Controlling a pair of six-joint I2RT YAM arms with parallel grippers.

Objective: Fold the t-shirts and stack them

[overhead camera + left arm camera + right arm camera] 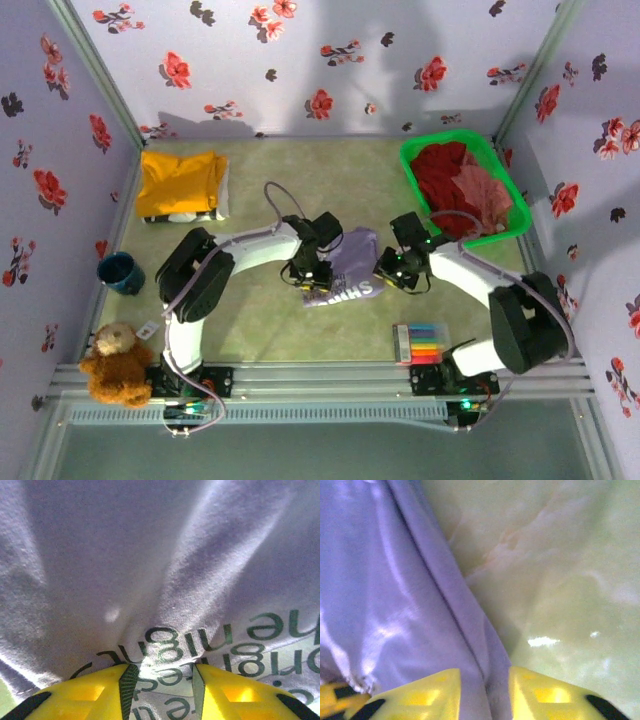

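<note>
Lavender t-shirt (352,258), its cloth at the open fingers of both the left gripper (161,680) and the right gripper (485,692), appears mid-fold; the next move likely calls for carrying the edges over evenly.

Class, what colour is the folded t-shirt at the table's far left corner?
The folded t-shirt is mustard yellow, best seen from the top camera.

The lavender t-shirt (350,262) carries lettering; the mustard-yellow t-shirt (180,183) is plain. The basket (410,165) is green, the worktop (340,180) olive, the walls (300,60) lilac with red flowers.
</note>
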